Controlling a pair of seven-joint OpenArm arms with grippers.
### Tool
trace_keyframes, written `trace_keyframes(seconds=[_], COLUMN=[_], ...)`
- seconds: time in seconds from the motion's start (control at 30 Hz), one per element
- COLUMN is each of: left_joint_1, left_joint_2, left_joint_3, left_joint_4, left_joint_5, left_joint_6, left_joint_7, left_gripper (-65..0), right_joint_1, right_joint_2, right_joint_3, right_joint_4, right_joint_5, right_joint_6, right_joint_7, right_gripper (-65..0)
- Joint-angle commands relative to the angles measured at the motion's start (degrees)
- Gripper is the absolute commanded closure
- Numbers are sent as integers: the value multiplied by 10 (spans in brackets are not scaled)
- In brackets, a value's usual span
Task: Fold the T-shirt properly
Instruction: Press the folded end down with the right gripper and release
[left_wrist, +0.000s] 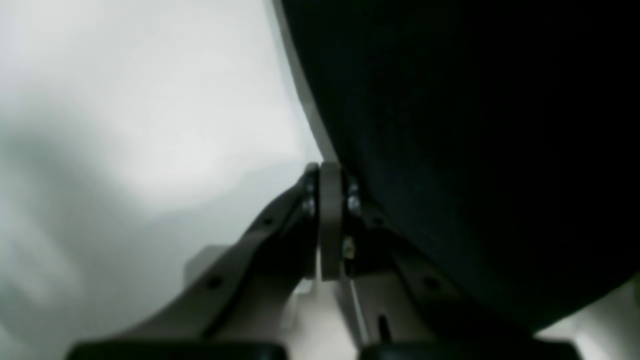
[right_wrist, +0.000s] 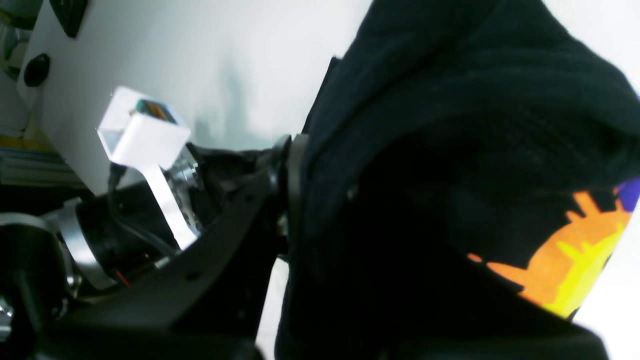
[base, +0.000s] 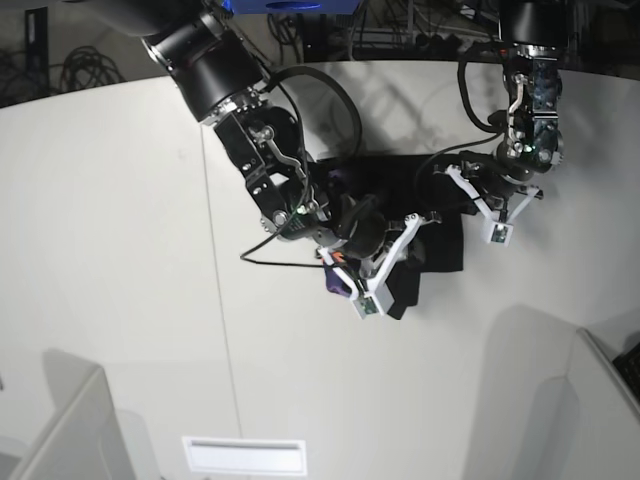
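Between both end effectors, black T-shirt (base: 420, 250), pinched by right (base: 392, 262) and left (base: 462, 205).

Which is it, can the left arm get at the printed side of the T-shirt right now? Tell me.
Probably not. The left gripper is shut at the plain black edge of the T-shirt, while the orange-yellow print sits bunched by the right gripper, with black folds draped over it.
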Motion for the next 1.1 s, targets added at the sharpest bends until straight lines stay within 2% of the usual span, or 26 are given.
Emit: trace_keyframes(seconds=[0.0,0.2,0.37,0.6,0.7,0.8,0.97,1.07], left_joint_1=[2,8,21,27,48,98,159,174], left_joint_2=[-4,-5,-2,-5,-6,-3,-2,-2], left_joint_3=[1,-5,-56,-59,-61,-92,-154,-197], left_joint_4=[5,5,5,9,27,82,145,144], left_joint_5=[1,0,0,0,0,0,0,0], left_joint_6=[-5,-5,-7,-7,-7,-9,-68,-82], left_joint_7=[19,19,19,19,19,19,19,19], left_gripper=[0,0,0,0,0,0,0,0], right_joint_1=[14,11,7,7,11,11,16,19], right_joint_2=[-9,-10,-11,-11,-11,-11,-11,-11], right_joint_3=[1,1,-12,-40,-40,-40,-41,-43], right_joint_4=[11,-9,-8,-35,-44,-44,-46,-58], right_joint_5=[7,9,9,9,9,9,9,9], right_joint_6=[5,5,5,5,5,5,5,5], right_joint_7=[13,13,14,54,54,54,63,70], right_gripper=[0,0,0,0,0,0,0,0])
